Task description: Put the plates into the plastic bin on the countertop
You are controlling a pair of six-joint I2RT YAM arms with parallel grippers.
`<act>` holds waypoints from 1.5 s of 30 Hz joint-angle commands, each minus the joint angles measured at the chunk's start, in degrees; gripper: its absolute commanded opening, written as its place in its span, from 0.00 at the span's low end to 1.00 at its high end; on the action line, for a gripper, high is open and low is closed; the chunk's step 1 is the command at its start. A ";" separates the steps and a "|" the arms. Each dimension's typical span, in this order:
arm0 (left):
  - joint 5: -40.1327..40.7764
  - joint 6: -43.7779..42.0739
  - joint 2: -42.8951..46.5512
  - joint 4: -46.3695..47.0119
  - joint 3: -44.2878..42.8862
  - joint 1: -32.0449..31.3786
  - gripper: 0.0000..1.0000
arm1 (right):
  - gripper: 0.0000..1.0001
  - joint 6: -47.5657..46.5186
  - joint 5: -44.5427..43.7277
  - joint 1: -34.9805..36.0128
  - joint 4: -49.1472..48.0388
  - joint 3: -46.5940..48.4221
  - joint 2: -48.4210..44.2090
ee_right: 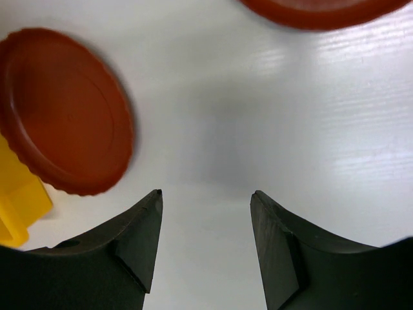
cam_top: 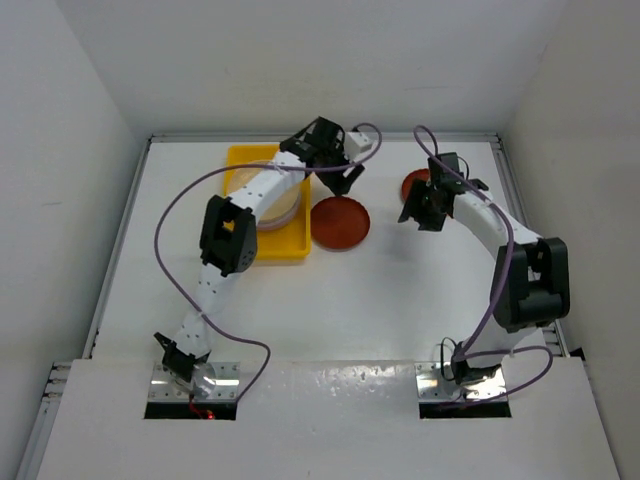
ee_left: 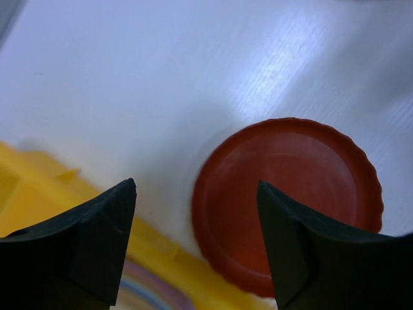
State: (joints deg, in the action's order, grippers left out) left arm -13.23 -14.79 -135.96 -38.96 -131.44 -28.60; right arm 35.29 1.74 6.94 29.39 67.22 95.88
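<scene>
The yellow plastic bin (cam_top: 293,245) stands at the back left of the white countertop (cam_top: 380,300) and holds a stack of plates with a cream-tan one (cam_top: 275,205) on top. A dark red plate (cam_top: 340,222) lies on the countertop just right of the bin. A second dark red plate (cam_top: 413,184) lies further right, partly hidden by my right arm. My left gripper (cam_top: 345,180) is open and empty above the gap between bin and first red plate (ee_left: 287,200). My right gripper (cam_top: 416,212) is open and empty over bare countertop between the two red plates (ee_right: 61,110) (ee_right: 322,10).
White walls and thin metal rails (cam_top: 120,260) edge the countertop. The left arm's links (cam_top: 228,235) reach over the bin. The bin's rim (ee_left: 51,187) and the edges of the stacked plates (ee_left: 151,290) show in the left wrist view. The bin's corner (ee_right: 19,200) shows in the right wrist view.
</scene>
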 commanded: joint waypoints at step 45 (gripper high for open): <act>-6.45 12.06 15.89 6.35 0.64 7.58 0.00 | 0.56 11.29 1.07 -6.68 -3.81 -6.58 -9.48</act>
State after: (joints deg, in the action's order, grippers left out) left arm -18.44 -4.03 -129.45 -35.35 -130.39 -25.47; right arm 43.94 2.98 0.10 28.25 59.31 87.07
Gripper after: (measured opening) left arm 0.003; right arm 0.566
